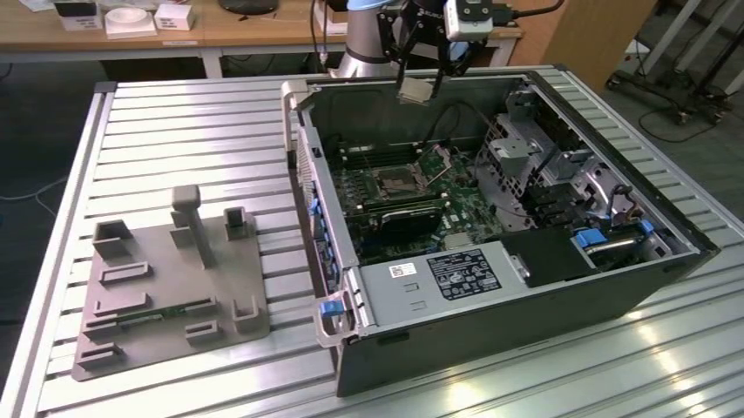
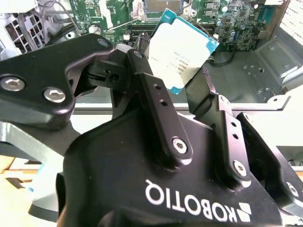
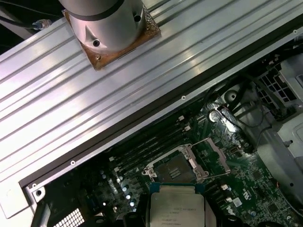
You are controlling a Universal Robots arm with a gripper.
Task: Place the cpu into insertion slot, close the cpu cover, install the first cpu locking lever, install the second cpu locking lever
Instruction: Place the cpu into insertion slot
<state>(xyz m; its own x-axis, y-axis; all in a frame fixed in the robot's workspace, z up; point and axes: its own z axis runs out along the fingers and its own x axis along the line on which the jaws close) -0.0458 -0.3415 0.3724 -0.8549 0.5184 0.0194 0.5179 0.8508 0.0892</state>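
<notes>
Gripper (image 1: 416,84) hangs high over the far edge of the open case (image 1: 524,322), clenched on the cpu (image 1: 414,93). In the second wrist view two black fingers (image 2: 158,94) pinch the cpu (image 2: 182,49) by opposite edges. The chip is tilted, its green rim shows, and one corner juts free past the fingertips.

The insertion slot (image 1: 389,181) sits mid-board, well below the chip. In the first wrist view the slot (image 3: 173,168) lies just beside the cpu's (image 3: 176,210) edge, apart and not touching. The cover (image 3: 215,156) is raised at one side of the slot, on the exterior view's right (image 1: 442,158), so the slot lies uncovered.

Long black memory slots (image 1: 395,209) run along the slot's near and far sides. The drive cage (image 1: 524,148) crowds the exterior view's right, and a grey labelled box (image 1: 448,274) fills the near end. The case walls rim all four sides.

The arm base (image 3: 104,23) is bolted to the slatted table (image 1: 174,131) just beyond the far wall. A grey fixture (image 1: 174,287) lies on the exterior view's left, well apart from the case.
</notes>
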